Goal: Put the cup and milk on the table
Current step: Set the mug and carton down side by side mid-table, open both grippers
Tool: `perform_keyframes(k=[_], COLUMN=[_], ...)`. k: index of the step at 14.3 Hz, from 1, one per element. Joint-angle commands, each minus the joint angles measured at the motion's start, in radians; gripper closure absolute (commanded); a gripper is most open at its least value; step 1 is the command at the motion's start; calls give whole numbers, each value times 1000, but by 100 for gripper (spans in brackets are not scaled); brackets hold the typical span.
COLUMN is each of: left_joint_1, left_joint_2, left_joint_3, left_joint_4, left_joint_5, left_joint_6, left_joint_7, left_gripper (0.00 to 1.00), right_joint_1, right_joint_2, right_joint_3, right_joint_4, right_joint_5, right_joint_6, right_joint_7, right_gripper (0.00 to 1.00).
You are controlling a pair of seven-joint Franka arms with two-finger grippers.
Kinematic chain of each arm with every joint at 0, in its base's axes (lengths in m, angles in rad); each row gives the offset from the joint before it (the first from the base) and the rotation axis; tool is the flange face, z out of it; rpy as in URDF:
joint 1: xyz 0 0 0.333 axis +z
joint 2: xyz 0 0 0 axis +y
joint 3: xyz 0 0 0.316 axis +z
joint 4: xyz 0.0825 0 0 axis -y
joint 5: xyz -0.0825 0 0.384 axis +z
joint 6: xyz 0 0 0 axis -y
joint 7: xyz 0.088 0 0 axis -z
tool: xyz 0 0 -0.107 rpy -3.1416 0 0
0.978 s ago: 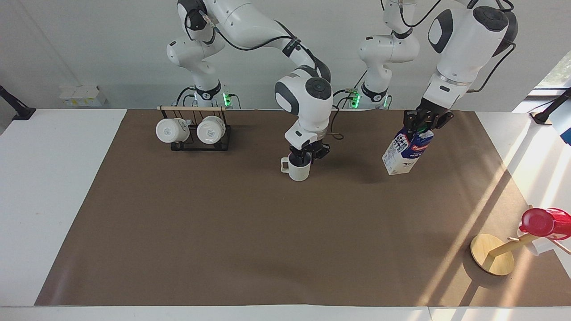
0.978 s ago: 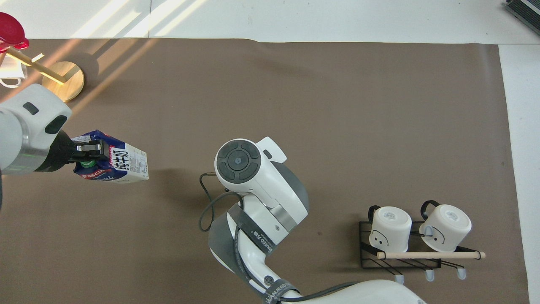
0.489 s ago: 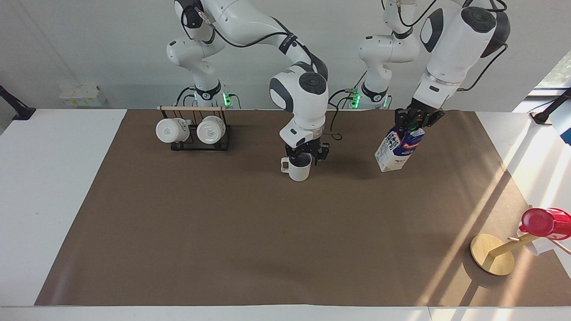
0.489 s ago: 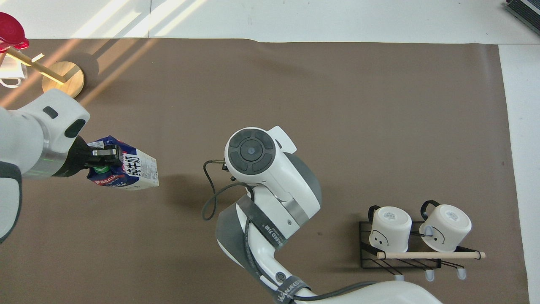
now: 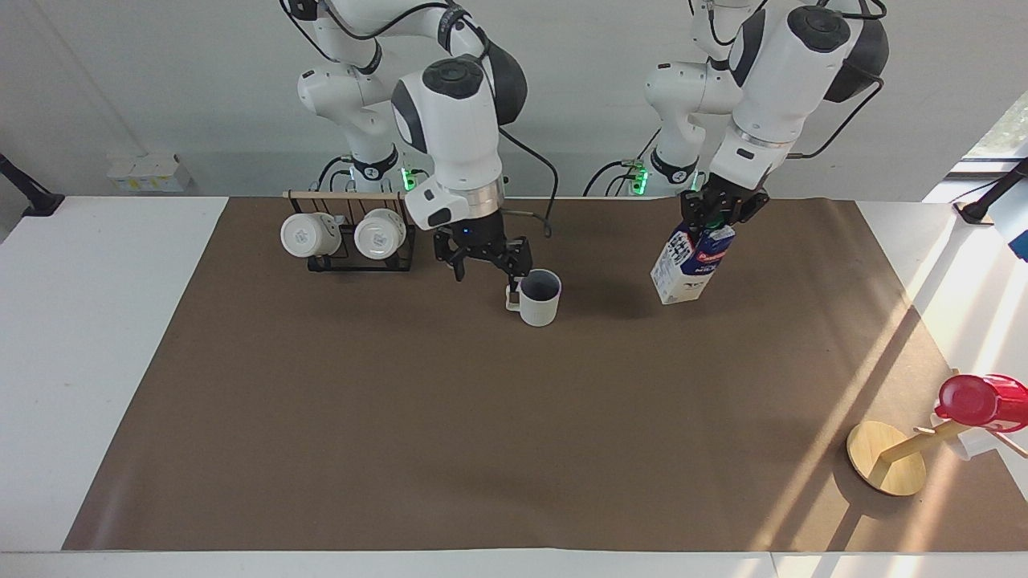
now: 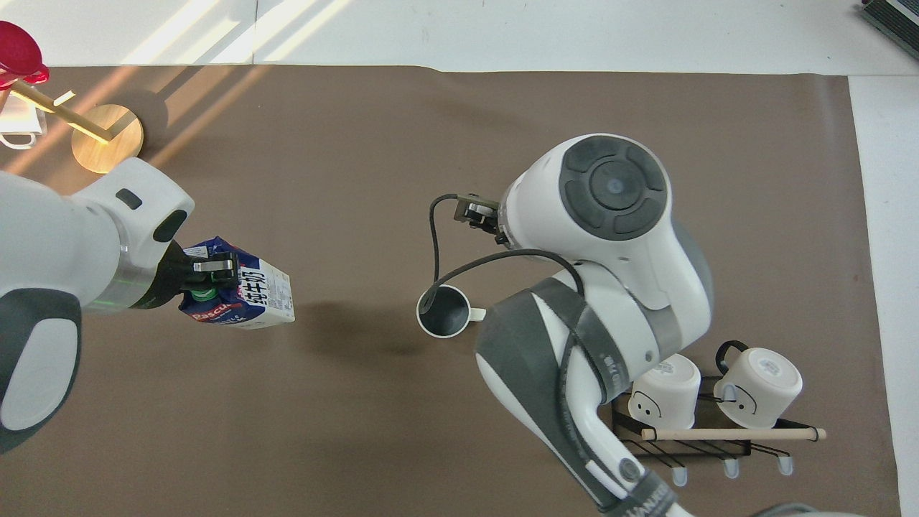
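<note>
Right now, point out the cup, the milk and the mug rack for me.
cup [image 5: 540, 303], facing view, outer wall.
milk [image 5: 681, 273], facing view, carton's side panel.
mug rack [image 5: 345, 195], facing view, wooden top bar.

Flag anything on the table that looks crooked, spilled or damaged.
Only the milk stands out: it hangs tilted from the left gripper, not yet set down. The cup stands upright on the table, no spill visible.

Cup [image 5: 539, 297] upright on table [image 5: 482, 417]; milk [image 5: 683, 270] tilted, held aloft.
</note>
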Motion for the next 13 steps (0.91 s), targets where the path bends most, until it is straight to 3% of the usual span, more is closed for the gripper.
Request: perform_keyframes(k=[1,5,13], left_joint_1=[-94,-191,-231], left_joint_2=[-18,-81,-62], left_joint_3=[12,12,-5], left_joint_4=[-18,-199,-305], left_joint_5=[-3,-3,-1], left_joint_6=[19,220,398], left_joint_7=[-111,-168,-211], left_gripper=[72,72,72], right_joint_1=[-57,-157,-313], right_joint_2=[-45,-91,-151], right_joint_3=[12,12,11], right_joint_4=[-23,-23,-3], right_joint_5=[-5,-5,-7], right_joint_6=[-12,-44,-188], right_joint_7=[2,-111,-262], right_gripper=[0,0,0])
